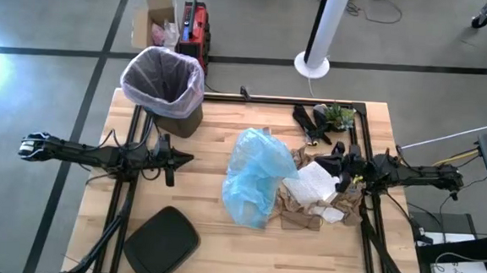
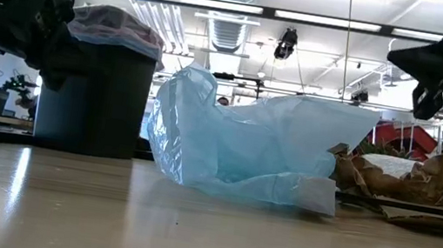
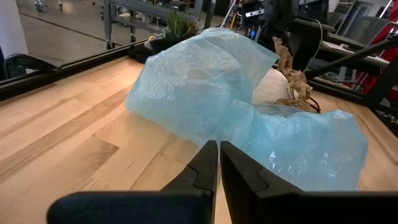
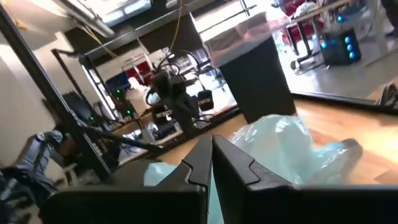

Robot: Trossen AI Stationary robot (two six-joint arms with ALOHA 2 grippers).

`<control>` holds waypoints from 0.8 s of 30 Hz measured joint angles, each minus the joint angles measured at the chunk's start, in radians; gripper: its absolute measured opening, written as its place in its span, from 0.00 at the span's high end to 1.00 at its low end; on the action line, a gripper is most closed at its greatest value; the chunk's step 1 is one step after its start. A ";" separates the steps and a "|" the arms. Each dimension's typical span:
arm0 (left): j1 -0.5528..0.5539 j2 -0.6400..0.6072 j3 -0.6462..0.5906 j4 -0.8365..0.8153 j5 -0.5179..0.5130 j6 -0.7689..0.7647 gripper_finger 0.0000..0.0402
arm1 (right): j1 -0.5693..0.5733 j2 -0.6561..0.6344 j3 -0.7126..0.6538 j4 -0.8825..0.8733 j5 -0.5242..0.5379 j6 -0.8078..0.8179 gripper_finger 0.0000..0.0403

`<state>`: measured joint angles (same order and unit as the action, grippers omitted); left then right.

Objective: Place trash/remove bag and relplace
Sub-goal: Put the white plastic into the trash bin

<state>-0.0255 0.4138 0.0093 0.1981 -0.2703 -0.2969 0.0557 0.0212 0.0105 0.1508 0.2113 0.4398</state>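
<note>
The bag [image 1: 164, 74], a pinkish-white liner, sits in a dark bin [image 2: 94, 96] at the table's far left corner, its top folded over the rim. The trash [image 1: 316, 200], crumpled brown paper and white paper, lies on the table's right side; it also shows in the low view [image 2: 424, 181]. My left gripper [image 3: 217, 146] is shut and hovers left of the table's middle [image 1: 190, 159], pointing at a light blue bag [image 1: 254, 178]. My right gripper [image 4: 211, 140] is shut and hangs above the trash's far edge [image 1: 326, 164], touching nothing.
The light blue plastic bag [image 2: 245, 145] lies crumpled at the table's middle between both grippers. A black lid [image 1: 161, 243] lies near the front left. Black and green clutter [image 1: 322, 120] sits at the far right. A cardboard box [image 1: 156, 21] stands on the floor beyond the bin.
</note>
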 joint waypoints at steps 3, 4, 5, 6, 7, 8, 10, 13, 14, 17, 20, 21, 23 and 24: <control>0.000 0.000 0.000 0.000 0.000 0.000 0.99 | -0.001 0.001 0.000 0.080 0.000 -0.003 1.00; 0.000 0.000 0.000 0.000 0.000 0.000 0.99 | -0.001 0.007 0.000 0.103 0.000 -0.019 1.00; 0.000 0.000 0.000 0.000 0.000 0.000 0.99 | -0.002 0.017 0.005 0.089 -0.001 -0.045 1.00; 0.000 0.000 0.000 0.000 0.000 0.000 0.99 | -0.002 0.031 0.021 0.045 -0.001 -0.066 1.00; 0.000 0.000 0.000 0.000 0.000 0.000 0.99 | -0.002 0.054 0.049 0.001 0.008 -0.081 1.00; 0.000 0.000 0.000 0.000 0.000 0.000 0.99 | -0.002 0.083 0.086 -0.037 0.030 -0.093 1.00; 0.000 0.000 0.000 0.000 0.000 0.000 0.99 | -0.002 0.158 0.161 -0.101 0.096 -0.111 1.00; 0.000 0.000 0.000 0.000 0.000 0.000 0.99 | -0.002 0.289 0.260 -0.240 0.131 -0.150 1.00; 0.000 0.000 0.000 0.000 0.000 0.000 0.99 | -0.002 0.333 0.302 -0.281 0.129 -0.148 1.00; 0.000 0.000 0.000 0.000 0.000 0.000 0.99 | -0.002 0.452 0.428 -0.429 0.129 -0.015 1.00; 0.000 0.000 0.000 0.000 0.000 0.000 0.99 | 0.006 0.564 0.555 -0.554 0.096 0.084 0.98; 0.000 0.000 0.000 0.000 0.000 0.000 0.99 | 0.010 0.603 0.596 -0.599 0.092 0.112 0.96; 0.000 0.000 0.000 0.001 0.000 0.000 0.99 | 0.012 0.684 0.681 -0.702 0.076 0.159 0.90; 0.000 0.000 0.000 0.001 0.000 0.000 0.99 | 0.012 0.721 0.721 -0.759 0.058 0.173 0.87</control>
<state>-0.0254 0.4141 0.0093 0.1989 -0.2703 -0.2966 0.0673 0.7426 0.7315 -0.6084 0.2697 0.6131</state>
